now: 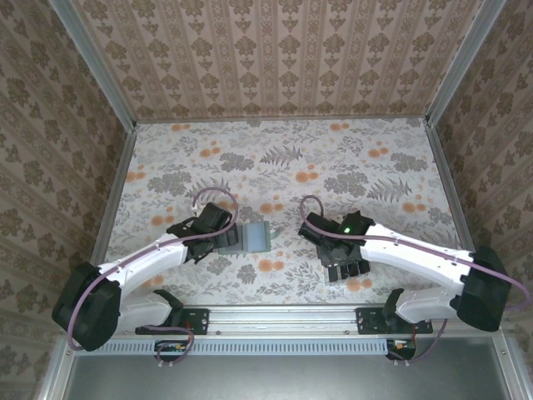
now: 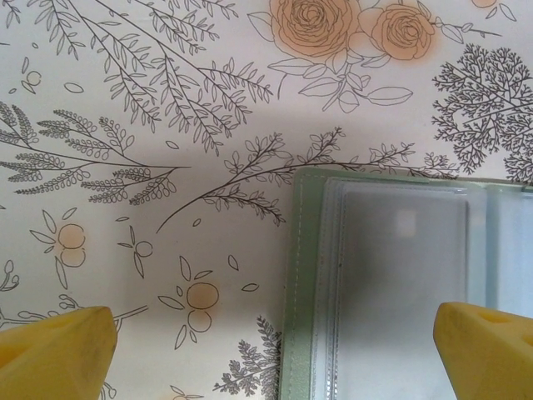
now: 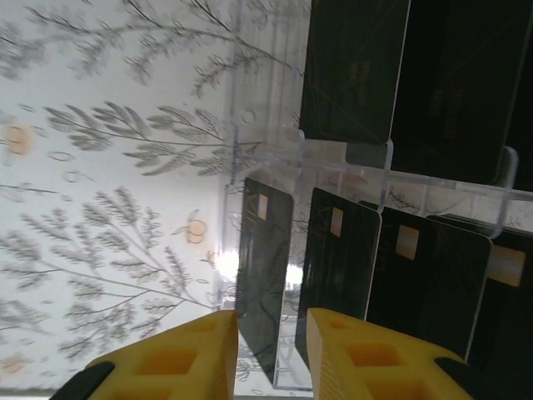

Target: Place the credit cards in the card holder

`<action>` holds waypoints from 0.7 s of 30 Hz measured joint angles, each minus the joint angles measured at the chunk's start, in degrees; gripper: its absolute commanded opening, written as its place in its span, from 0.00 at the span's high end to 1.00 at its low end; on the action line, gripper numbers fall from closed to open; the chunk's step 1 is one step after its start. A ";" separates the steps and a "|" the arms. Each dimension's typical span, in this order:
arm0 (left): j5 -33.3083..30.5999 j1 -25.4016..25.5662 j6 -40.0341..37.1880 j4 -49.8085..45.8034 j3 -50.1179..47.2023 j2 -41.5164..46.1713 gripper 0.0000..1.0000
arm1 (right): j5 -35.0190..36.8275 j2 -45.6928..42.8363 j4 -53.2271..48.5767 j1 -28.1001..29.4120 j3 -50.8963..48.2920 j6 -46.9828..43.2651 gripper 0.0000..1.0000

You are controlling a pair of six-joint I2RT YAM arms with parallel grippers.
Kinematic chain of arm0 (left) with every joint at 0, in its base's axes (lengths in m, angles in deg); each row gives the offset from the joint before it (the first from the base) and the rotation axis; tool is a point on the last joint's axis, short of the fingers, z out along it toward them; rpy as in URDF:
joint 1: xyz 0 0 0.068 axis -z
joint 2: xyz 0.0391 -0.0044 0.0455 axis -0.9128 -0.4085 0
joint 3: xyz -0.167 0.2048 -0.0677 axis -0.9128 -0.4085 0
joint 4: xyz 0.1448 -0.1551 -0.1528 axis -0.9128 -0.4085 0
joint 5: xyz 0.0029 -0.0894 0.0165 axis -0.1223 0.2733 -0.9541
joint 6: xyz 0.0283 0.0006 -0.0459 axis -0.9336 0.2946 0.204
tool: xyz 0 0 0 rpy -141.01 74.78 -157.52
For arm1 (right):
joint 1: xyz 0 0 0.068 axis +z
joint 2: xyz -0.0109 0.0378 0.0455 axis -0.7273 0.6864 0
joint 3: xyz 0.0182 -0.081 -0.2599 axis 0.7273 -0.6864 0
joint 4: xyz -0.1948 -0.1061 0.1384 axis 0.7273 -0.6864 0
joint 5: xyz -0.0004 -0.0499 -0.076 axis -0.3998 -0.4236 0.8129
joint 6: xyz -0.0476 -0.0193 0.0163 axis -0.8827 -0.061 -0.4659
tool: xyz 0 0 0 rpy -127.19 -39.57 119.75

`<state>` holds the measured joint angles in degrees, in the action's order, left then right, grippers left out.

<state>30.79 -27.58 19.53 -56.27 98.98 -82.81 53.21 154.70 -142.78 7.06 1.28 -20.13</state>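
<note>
- Right gripper (image 3: 271,358): jaws narrow, straddling the nearest credit card (image 3: 265,275). We can't tell if it's pinched yet.
- It looks thin, stiff and slick, so we'd pinch the flat faces.
- Beyond: more in the clear rack (image 3: 341,154).
- Left gripper (image 2: 271,358): wide open, card holder (image 2: 391,283) lying open under it.

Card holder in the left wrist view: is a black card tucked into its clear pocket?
No, the card holder lies open and its clear pocket shows just pale grey lining, no card.
</note>
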 measured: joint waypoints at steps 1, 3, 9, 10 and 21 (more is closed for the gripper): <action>-0.02 0.07 0.00 -0.04 0.02 0.00 0.00 | 0.33 1.62 -0.37 0.17 0.09 0.02 0.69; -0.04 0.26 0.00 -0.07 0.02 0.00 0.00 | 0.92 4.31 -0.66 0.24 0.22 0.02 0.69; -0.07 0.37 0.00 -0.09 0.02 -0.04 0.00 | 1.33 8.68 -0.35 0.24 0.26 0.02 0.69; -0.07 0.35 0.00 -0.07 0.02 -0.17 0.00 | 1.33 8.90 -0.17 0.24 0.26 0.00 0.69; -0.09 0.68 0.00 -0.07 0.02 -0.85 0.00 | 1.16 11.91 2.54 0.24 -0.63 0.00 0.70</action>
<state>30.70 -26.91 19.53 -56.34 99.01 -83.66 54.37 166.61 -140.24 7.30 0.64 -20.13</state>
